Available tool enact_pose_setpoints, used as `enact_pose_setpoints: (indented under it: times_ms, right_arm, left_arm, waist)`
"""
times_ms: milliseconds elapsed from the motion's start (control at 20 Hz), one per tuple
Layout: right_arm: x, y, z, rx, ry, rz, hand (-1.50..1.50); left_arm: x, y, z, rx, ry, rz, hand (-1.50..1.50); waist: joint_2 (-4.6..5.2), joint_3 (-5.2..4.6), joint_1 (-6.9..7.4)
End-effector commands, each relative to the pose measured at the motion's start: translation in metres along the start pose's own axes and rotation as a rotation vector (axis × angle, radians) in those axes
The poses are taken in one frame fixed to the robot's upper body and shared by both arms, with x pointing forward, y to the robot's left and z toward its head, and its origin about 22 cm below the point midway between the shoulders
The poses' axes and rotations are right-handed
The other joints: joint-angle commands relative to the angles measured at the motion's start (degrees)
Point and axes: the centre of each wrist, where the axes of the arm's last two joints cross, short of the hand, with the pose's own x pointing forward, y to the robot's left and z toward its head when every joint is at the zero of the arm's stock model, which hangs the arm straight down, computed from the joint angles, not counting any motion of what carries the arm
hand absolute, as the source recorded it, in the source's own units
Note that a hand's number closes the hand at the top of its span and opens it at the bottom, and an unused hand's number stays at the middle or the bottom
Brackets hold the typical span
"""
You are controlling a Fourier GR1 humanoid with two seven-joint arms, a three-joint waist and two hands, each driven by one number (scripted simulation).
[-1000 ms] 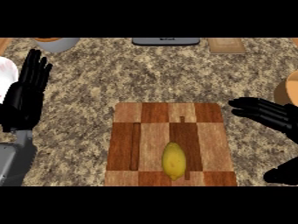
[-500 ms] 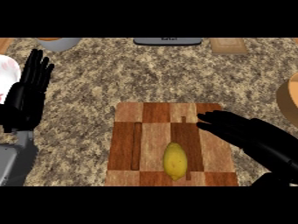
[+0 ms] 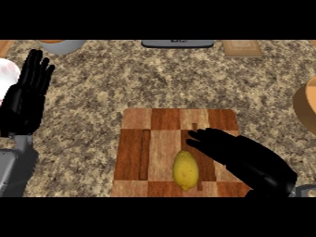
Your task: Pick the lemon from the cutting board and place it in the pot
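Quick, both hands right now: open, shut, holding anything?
Left hand: open, fingers up, at the left edge, holding nothing.
Right hand: open over the wooden cutting board, beside the yellow lemon, not holding it.

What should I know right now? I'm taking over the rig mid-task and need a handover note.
Left hand: open, resting at the left edge, holding nothing.
Right hand: open, over the cutting board, just right of the lemon, not grasping it.
Lemon lies on the board's near part; pot sits at the right edge, partly cut off.
Done: nothing yet. Left: grasp lemon, carry to pot, release.
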Motion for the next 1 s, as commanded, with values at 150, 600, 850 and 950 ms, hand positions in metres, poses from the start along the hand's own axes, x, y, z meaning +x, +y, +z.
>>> enact_pose_setpoints:
  times_ms: [150, 600, 850, 950]
  right_arm:
    - [0.019, 0.017, -0.027, -0.027, -0.051, 0.011, -1.50]
    - [0.006, 0.040, -0.040, -0.026, 0.067, 0.082, -1.50]
    - [-0.011, 0.058, -0.042, -0.021, 0.076, 0.057, -1.50]
    - [0.004, 0.057, -0.056, -0.009, 0.055, 0.058, -1.50]
  left_arm:
    - [-0.009, 0.001, 0.018, 0.002, -0.002, 0.003, 0.00]
    - [-0.002, -0.009, -0.003, 0.014, -0.004, -0.002, 0.00]
    - [-0.002, -0.013, 0.019, -0.001, 0.003, 0.003, 0.00]
    - [-0.006, -0.008, 0.001, 0.010, 0.003, -0.012, 0.00]
  waist:
    - [-0.01, 0.01, 0.13]
    - [0.03, 0.01, -0.12]
    - [-0.03, 0.03, 0.06]
    - [0.01, 0.02, -0.08]
